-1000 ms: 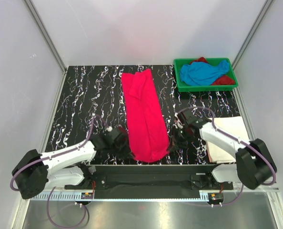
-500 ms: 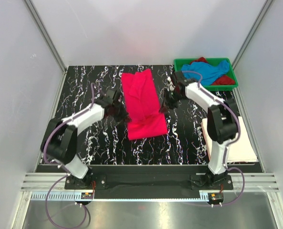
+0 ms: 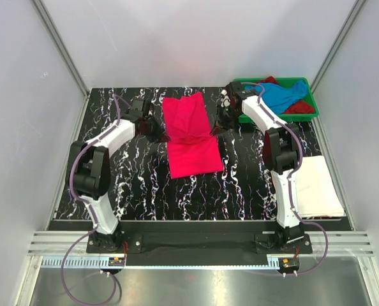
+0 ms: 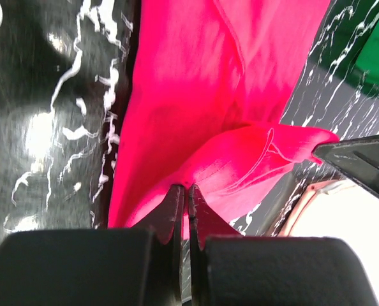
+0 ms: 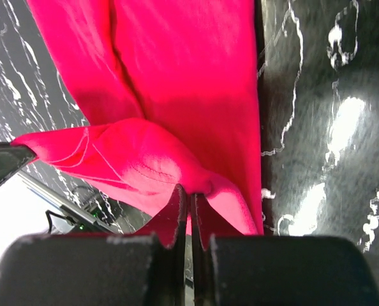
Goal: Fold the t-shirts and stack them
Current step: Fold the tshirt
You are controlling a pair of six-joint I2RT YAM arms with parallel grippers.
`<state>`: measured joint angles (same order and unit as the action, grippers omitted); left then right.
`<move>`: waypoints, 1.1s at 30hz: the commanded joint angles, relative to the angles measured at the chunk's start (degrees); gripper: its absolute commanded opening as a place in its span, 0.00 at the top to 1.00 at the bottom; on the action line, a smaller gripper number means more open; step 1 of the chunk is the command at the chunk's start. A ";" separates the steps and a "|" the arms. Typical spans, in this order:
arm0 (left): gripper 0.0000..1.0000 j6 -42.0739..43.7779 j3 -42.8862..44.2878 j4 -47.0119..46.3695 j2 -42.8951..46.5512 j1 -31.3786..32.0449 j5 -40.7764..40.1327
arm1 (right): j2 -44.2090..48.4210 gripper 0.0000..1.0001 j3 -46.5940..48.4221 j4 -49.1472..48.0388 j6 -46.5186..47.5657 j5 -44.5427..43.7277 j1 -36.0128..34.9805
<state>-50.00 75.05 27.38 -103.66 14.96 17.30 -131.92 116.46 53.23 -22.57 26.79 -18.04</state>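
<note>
Both arms have swung far, carrying the hot pink t-shirt's [image 3: 188, 137] near hem up over its middle on the bench [image 3: 126, 172]. The left tool [image 3: 159, 134] and right tool [image 3: 216, 129] each pinch a hem corner. At far right, the green tray [image 3: 279, 117] holds the bunched sky blue t-shirt [image 3: 279, 97] and dark red t-shirt [image 3: 299, 107]. The white t-shirt [image 3: 317, 185] lies near right.

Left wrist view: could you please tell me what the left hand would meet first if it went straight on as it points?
Probably the hot pink t-shirt: the left hand is shut on its edge, and the lifted fold rises directly ahead; depth beyond that is unclear.
</note>
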 commanded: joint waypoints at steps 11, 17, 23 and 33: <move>1.00 1.57 6.60 -0.31 -6.20 -2.39 4.32 | -8.44 1.00 14.57 2.93 0.95 5.82 1.43; 1.00 1.48 7.31 -0.74 -7.26 -3.27 4.85 | -10.64 1.00 17.21 3.37 0.77 6.88 1.78; 1.00 1.39 10.55 -0.22 -10.33 -3.62 6.34 | -12.22 1.00 18.44 2.75 -0.11 7.32 2.49; 0.68 4.99 18.81 3.73 -12.97 -5.20 -0.15 | -17.32 0.63 27.23 3.19 0.33 6.44 4.32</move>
<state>-47.68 88.12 30.30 -116.88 11.18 20.01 -148.55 138.80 56.69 -22.79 33.06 -15.20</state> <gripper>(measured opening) 0.308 0.328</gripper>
